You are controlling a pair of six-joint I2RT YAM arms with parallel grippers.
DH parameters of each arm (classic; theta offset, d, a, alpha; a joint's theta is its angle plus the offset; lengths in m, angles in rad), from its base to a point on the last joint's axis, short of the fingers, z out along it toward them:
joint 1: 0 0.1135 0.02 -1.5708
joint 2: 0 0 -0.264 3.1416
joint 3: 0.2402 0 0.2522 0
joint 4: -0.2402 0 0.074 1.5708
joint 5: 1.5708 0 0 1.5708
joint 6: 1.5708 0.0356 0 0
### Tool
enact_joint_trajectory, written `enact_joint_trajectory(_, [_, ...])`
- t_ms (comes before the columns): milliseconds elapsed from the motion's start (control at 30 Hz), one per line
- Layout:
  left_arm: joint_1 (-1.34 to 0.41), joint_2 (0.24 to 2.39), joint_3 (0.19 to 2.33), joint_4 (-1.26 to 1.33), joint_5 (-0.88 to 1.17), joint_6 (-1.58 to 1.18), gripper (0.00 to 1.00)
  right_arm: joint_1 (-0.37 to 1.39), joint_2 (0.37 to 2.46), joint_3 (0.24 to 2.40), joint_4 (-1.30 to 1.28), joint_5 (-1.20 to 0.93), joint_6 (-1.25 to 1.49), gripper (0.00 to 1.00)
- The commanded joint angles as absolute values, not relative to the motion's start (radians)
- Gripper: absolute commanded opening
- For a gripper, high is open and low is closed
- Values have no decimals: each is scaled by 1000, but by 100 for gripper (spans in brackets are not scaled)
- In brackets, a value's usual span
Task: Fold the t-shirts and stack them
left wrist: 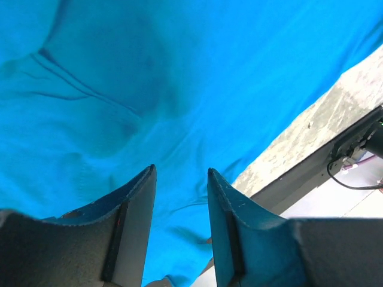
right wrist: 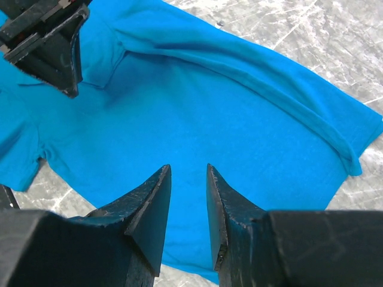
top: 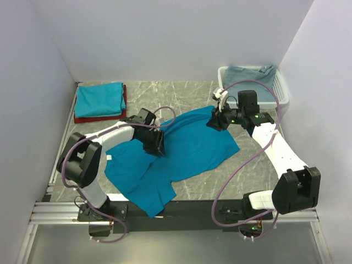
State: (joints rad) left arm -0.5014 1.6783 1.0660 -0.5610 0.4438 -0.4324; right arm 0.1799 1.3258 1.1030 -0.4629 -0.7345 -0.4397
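Top external view puts you mid-fold: the teal t-shirt (top: 192, 148) lies spread, rumpled, at the centre of the table (top: 165, 93), the left gripper (top: 156, 146) and right gripper (top: 215, 123) hover over it part-open and empty, so you likely next need a pinch on its edges.

- The table (top: 165, 93) has a grey, marbled top, boxed in by pale walls on three sides.
- A teal-blue t-shirt (top: 190, 151) lies spread open across the middle, lightly rumpled, its near end reaching over the dark rail at the table's near edge.
- In the far left corner sits a dark red folded shirt (top: 93, 118), flat on the top, with a folded teal-blue shirt (top: 99, 99) resting on it.
- In the far right corner stands a white lattice basket (top: 284, 91) with grey-blue cloth (top: 247, 76) inside.
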Motion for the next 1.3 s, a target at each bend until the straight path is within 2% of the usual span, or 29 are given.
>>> enact_joint_trajectory(0, [-517, 1615, 1113, -541, 427, -471, 45, 169, 1310, 1100, -460, -747, -448, 38])
enact_joint_trajectory(100, [-515, 1545, 1153, -560, 280, -454, 44, 164, 1305, 1097, -459, -749, -446, 38])
enact_joint_trajectory(133, [-509, 1530, 1161, -554, 247, -446, 47, 164, 1305, 1097, -456, -750, -446, 38])
enact_joint_trajectory(233, [-482, 1526, 1196, -526, 229, -400, 49, 161, 1312, 1097, -457, -749, -446, 38])
enact_joint_trajectory(533, [-479, 1868, 1451, -474, 319, -284, 45, 130, 1307, 1095, -463, -764, -445, 38])
enact_joint_trajectory(733, [-480, 2009, 1571, -485, 348, -287, 44, 92, 1315, 1095, -472, -792, -449, 38])
enact_joint_trajectory(1000, [-489, 2102, 1640, -479, 356, -298, 44, 87, 1319, 1097, -480, -801, -456, 38])
enact_joint_trajectory(1167, [-492, 2143, 1680, -497, 285, -291, 44, 86, 1324, 1097, -485, -808, -459, 38])
enact_joint_trajectory(1267, [-492, 2160, 1693, -503, 252, -288, 41, 84, 1324, 1097, -488, -810, -462, 38])
